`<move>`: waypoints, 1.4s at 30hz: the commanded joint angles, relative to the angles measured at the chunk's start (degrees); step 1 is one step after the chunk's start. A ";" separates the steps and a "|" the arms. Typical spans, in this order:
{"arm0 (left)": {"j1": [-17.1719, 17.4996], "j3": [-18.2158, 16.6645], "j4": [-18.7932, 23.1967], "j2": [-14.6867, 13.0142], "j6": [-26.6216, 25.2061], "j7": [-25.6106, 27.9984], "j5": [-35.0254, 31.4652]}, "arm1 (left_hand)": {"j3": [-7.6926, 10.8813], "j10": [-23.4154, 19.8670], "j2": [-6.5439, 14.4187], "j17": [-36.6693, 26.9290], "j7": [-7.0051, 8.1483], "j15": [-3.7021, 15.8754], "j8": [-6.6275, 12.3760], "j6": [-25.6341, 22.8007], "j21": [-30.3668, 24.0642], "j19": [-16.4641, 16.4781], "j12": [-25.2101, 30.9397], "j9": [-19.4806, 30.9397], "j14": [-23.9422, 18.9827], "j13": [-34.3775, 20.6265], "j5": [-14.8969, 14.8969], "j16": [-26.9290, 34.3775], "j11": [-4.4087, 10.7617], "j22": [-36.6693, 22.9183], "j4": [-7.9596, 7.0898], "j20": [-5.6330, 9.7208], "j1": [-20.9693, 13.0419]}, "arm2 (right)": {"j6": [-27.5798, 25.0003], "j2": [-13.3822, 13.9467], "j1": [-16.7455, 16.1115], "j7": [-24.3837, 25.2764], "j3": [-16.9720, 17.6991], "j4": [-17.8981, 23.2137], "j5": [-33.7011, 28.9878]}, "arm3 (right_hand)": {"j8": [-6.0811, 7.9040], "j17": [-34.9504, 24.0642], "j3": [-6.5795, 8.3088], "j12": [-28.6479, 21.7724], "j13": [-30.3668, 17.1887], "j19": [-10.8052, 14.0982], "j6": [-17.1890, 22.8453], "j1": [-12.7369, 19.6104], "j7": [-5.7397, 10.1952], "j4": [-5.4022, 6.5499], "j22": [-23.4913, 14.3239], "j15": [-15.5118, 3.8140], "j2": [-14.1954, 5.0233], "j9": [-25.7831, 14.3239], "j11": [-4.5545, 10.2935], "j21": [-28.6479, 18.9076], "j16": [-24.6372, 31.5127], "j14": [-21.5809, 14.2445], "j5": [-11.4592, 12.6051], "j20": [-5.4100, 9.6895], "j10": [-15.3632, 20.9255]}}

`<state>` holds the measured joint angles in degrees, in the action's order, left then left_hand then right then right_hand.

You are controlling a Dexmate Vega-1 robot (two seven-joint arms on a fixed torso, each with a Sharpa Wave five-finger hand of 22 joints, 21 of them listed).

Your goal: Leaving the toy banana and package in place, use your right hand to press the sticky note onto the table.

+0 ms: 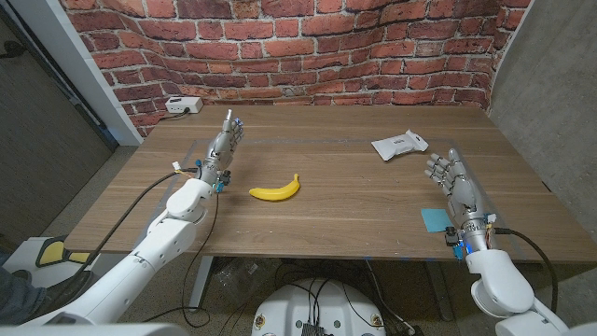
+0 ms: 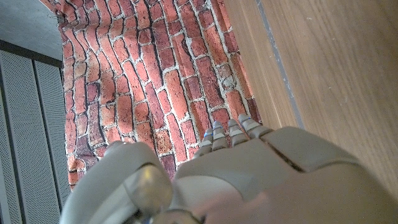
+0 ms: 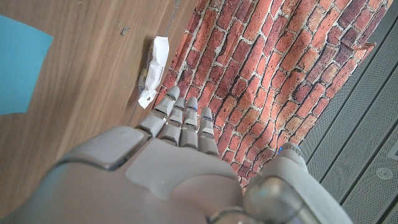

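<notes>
Starting at the far left of the head view, a white box [image 1: 183, 105] with a cable sits at the back corner of the wooden surface [image 1: 336, 201], close under the brick wall [image 1: 308, 47]. Next comes your left hand [image 1: 224, 147], held on its edge above the surface with its fingers straight, held together and reaching toward the wall; it holds nothing, and in the left wrist view you see its back [image 2: 261, 180] with the fingertips pointing at the bricks. Just to the right of that hand, and apart from it, the yellow toy banana [image 1: 276, 189] lies on the surface with its curve opening toward the wall. Well to the right and farther back, the white package [image 1: 400, 145] lies flat, and the right wrist view shows it [image 3: 153, 70] lying beyond your right fingertips, not touched by them. Your right hand [image 1: 457, 187] comes next, near the front right of the surface, fingers extended and slightly spread, empty; its palm stands upright, facing inward. The blue sticky note [image 1: 434, 219] lies just beside that hand on its inner side, level with the wrist, and in the right wrist view it [image 3: 22, 65] shows flat on the wood, clear of the hand [image 3: 168, 168].
</notes>
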<state>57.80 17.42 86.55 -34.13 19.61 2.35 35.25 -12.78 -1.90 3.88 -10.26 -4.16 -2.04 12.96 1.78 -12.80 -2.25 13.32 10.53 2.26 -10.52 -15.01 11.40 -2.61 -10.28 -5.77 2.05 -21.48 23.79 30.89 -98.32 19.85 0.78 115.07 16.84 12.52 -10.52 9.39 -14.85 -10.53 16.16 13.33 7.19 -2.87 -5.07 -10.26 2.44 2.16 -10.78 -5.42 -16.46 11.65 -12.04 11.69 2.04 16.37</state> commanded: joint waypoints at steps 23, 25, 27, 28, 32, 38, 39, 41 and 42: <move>0.21 0.57 2.27 0.52 -0.93 2.13 -0.92 | -0.28 -1.27 0.48 -0.20 -0.23 -0.09 0.04 -1.70 0.29 0.54 -0.13 0.11 -1.28 -0.21 0.34 -0.07 0.27 -0.03 0.36 0.03 -0.19 | 5.56 -8.78 -10.43 -0.76 5.24 1.51 -7.63 | 0.15 -0.14 -0.34 -0.56 -0.23 3.05 1.38 0.11 0.06 -0.60 -0.15 -0.81 0.18 -0.37 0.63 -0.02 0.32 -2.75 0.51 0.31 3.00; 0.24 0.62 2.51 0.54 -1.12 2.28 -0.93 | -0.29 -1.27 0.52 -0.20 -0.32 -0.14 0.07 -1.91 0.31 0.54 -0.16 0.11 -1.34 -0.21 0.36 -0.08 0.33 -0.03 0.35 -0.07 -0.21 | 5.62 -8.95 -10.74 -0.91 5.44 1.37 -8.25 | 0.20 -0.14 -0.36 -0.54 -0.23 3.06 1.55 0.13 0.13 -0.61 -0.15 -0.87 0.18 -0.37 0.64 0.02 0.30 -2.77 0.53 0.31 3.01; 0.23 0.66 2.77 0.50 -1.35 2.43 -1.00 | -0.30 -1.35 0.56 -0.20 -0.26 -0.12 0.04 -1.93 0.31 0.59 -0.17 0.11 -1.37 -0.21 0.38 -0.09 0.33 -0.03 0.35 -0.08 -0.24 | 5.92 -9.33 -10.93 -0.89 5.53 1.13 -8.67 | 0.24 -0.13 -0.38 -0.58 -0.23 3.11 1.71 0.15 0.22 -0.63 -0.15 -0.85 0.20 -0.37 0.63 0.06 0.26 -2.77 0.56 0.33 3.20; 0.22 0.67 2.90 0.49 -1.43 2.42 -0.96 | -0.30 -1.41 0.57 -0.20 -0.26 -0.12 0.02 -1.92 0.33 0.57 -0.16 0.11 -1.38 -0.21 0.39 -0.10 0.33 -0.03 0.35 -0.09 -0.24 | 6.44 -9.43 -10.95 -1.05 5.55 0.76 -8.86 | 0.26 -0.13 -0.40 -0.59 -0.23 3.20 1.82 0.15 0.26 -0.64 -0.15 -0.94 0.21 -0.38 0.66 0.07 0.25 -2.82 0.57 0.41 3.28; 0.15 0.78 3.53 0.24 -1.73 2.63 -1.40 | -0.32 -1.45 0.61 -0.20 -0.28 -0.12 -0.01 -2.00 0.34 0.63 -0.19 0.11 -1.44 -0.21 0.42 -0.11 0.30 -0.03 0.36 -0.05 -0.28 | 6.74 -10.49 -11.03 -0.28 5.59 0.45 -10.66 | 0.44 -0.14 -0.50 -0.62 -0.23 3.51 2.48 0.09 0.55 -0.62 -0.15 -0.96 0.27 -0.39 1.02 0.12 0.23 -3.06 0.63 0.54 3.60; -0.31 1.10 3.81 0.08 -2.45 2.32 -1.43 | -0.34 -1.48 0.69 -0.20 -0.29 -0.13 -0.09 -2.06 0.38 0.67 -0.27 0.11 -1.48 -0.21 0.48 -0.15 0.40 -0.02 0.36 -0.14 -0.34 | 3.85 -11.41 -11.61 2.36 6.00 1.97 -17.27 | 0.57 -0.14 -0.61 -0.62 -0.23 3.58 3.05 0.00 0.76 -0.59 -0.16 -1.01 0.30 -0.41 1.29 0.28 0.14 -3.13 0.70 0.47 3.86; -0.45 1.18 3.72 0.11 -2.55 2.19 -1.37 | -0.35 -1.47 0.70 -0.20 -0.26 -0.13 -0.09 -2.09 0.38 0.69 -0.28 0.11 -1.50 -0.21 0.49 -0.15 0.39 -0.02 0.36 -0.10 -0.34 | 3.00 -11.60 -11.78 2.84 6.01 2.50 -18.05 | 0.59 -0.14 -0.63 -0.61 -0.23 3.52 3.15 -0.01 0.80 -0.59 -0.16 -1.01 0.30 -0.41 1.35 0.33 0.10 -3.06 0.71 0.46 3.87; -0.76 1.33 3.31 0.30 -2.51 1.89 -1.24 | -0.35 -1.51 0.71 -0.20 -0.20 -0.10 -0.11 -2.10 0.40 0.67 -0.28 0.11 -1.54 -0.21 0.50 -0.15 0.34 -0.02 0.36 -0.13 -0.35 | 2.20 -11.76 -11.93 3.80 6.01 2.92 -20.02 | 0.58 -0.15 -0.66 -0.56 -0.23 3.42 3.19 -0.03 0.91 -0.57 -0.16 -0.91 0.30 -0.41 1.42 0.42 0.00 -2.91 0.73 0.40 3.83; -0.96 1.40 3.01 0.42 -2.45 1.48 -0.97 | -0.36 -1.53 0.72 -0.20 -0.19 -0.10 -0.12 -2.13 0.39 0.71 -0.29 0.11 -1.59 -0.21 0.51 -0.14 0.33 -0.02 0.36 -0.14 -0.36 | 1.73 -11.73 -12.03 4.32 6.09 3.14 -21.33 | 0.56 -0.15 -0.67 -0.52 -0.23 3.31 3.20 -0.05 0.96 -0.57 -0.16 -0.88 0.30 -0.42 1.44 0.50 -0.03 -2.86 0.74 0.36 3.78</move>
<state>57.82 18.26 89.68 -33.79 17.87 4.57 34.02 -13.03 -2.86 4.90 -10.26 -4.12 -1.85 12.96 -0.11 -12.41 -1.95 13.31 10.52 1.01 -10.52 -14.58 11.41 -2.47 -10.13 -5.52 1.73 -21.58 29.46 20.66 -109.22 20.35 6.32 116.23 4.77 12.76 -10.52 8.77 -15.26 -10.53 19.53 16.10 7.18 -1.96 -5.69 -10.26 1.33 2.16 -11.08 -4.27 -16.11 11.66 -14.58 12.13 2.16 19.93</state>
